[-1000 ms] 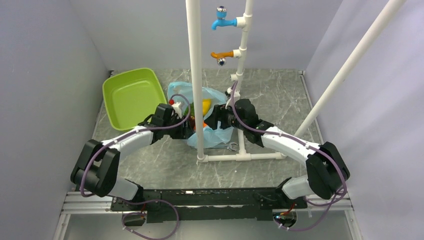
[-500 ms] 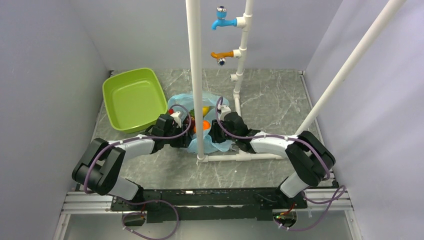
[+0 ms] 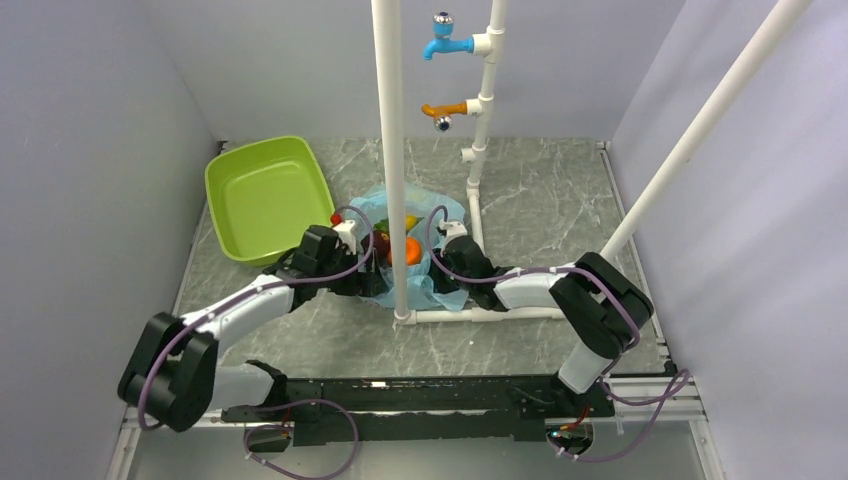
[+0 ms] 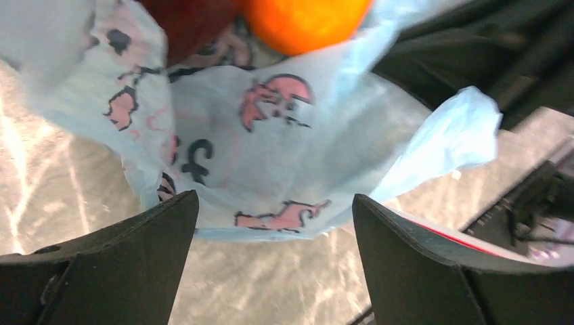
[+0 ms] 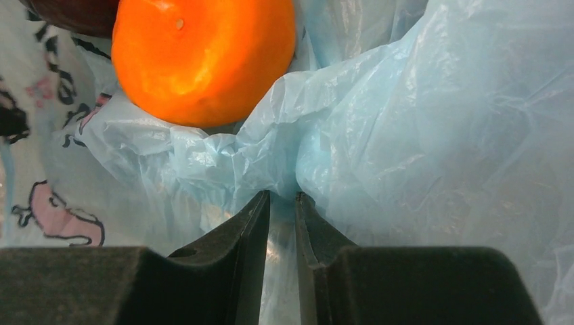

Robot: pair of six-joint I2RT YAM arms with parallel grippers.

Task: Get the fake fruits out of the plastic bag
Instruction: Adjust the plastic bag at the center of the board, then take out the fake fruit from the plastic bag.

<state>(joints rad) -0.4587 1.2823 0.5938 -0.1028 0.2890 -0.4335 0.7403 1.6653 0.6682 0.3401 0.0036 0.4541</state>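
Observation:
The light-blue plastic bag point(image 3: 425, 285) lies crumpled on the marble table beside the white upright pipe. An orange round fruit point(image 3: 412, 250), a yellow fruit point(image 3: 408, 222) and a dark red fruit point(image 3: 384, 242) show at its mouth. My left gripper point(image 3: 366, 272) is at the bag's left side. It stands open point(image 4: 274, 200), its fingers apart on either side of the printed bag edge point(image 4: 271, 142). My right gripper point(image 3: 441, 262) is at the bag's right side, shut point(image 5: 282, 196) on a fold of the bag film point(image 5: 406, 122), just below the orange fruit point(image 5: 203, 57).
A lime-green tray point(image 3: 268, 195) sits at the back left. A white pipe upright point(image 3: 392, 150) rises in front of the bag, with its base pipe point(image 3: 480, 314) on the table. Blue point(image 3: 445, 45) and orange point(image 3: 445, 108) taps hang behind. A slanted pipe point(image 3: 690, 140) crosses the right side.
Both grippers and the bag have moved nearer to the arm bases. The left gripper has opened and let go of the bag; the right has closed on a fold of it.

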